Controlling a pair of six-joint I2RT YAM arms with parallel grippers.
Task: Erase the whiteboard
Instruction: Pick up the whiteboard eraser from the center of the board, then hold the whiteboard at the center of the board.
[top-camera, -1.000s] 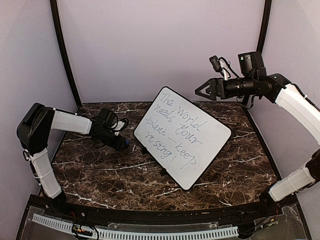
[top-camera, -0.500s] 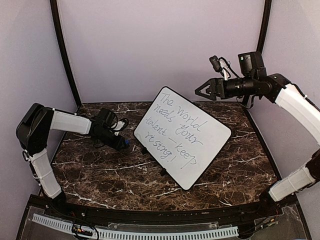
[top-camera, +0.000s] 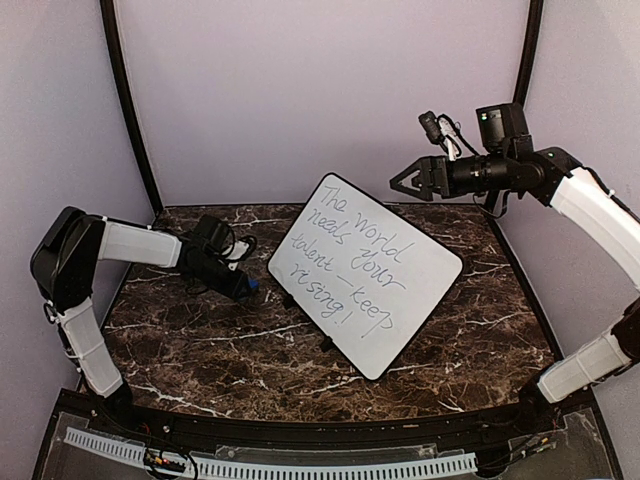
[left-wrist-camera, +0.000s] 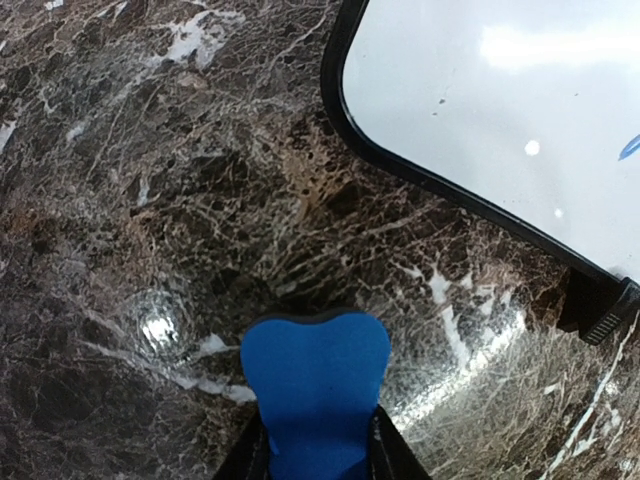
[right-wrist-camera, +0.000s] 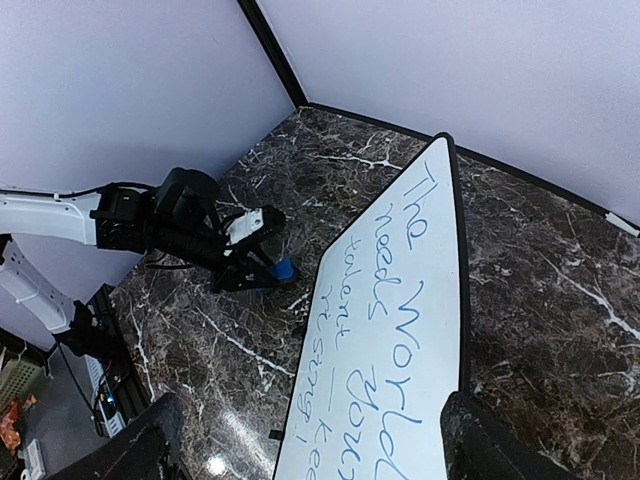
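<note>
The whiteboard (top-camera: 365, 275) lies tilted across the middle of the marble table, with blue handwritten words on it. Its corner shows in the left wrist view (left-wrist-camera: 500, 110), and its written face runs under the right wrist camera (right-wrist-camera: 400, 330). Just left of the board, a blue eraser (top-camera: 256, 290) rests on the table. My left gripper (top-camera: 248, 288) is low there, and the eraser (left-wrist-camera: 315, 380) sits pinched between its fingers (left-wrist-camera: 318, 450). The board's edge is a short gap away from the eraser (right-wrist-camera: 282, 269). My right gripper (top-camera: 398, 183) hangs high over the board's far side, open and holding nothing (right-wrist-camera: 315, 440).
Small black feet (left-wrist-camera: 600, 305) stick out from under the board's edge. Purple walls close in the back and both sides, with black poles in the back corners. Bare marble (top-camera: 200, 350) lies in front of the left arm.
The left gripper's fingers have closed in on the blue eraser. Neither arm has moved noticeably, and the board stays put.
</note>
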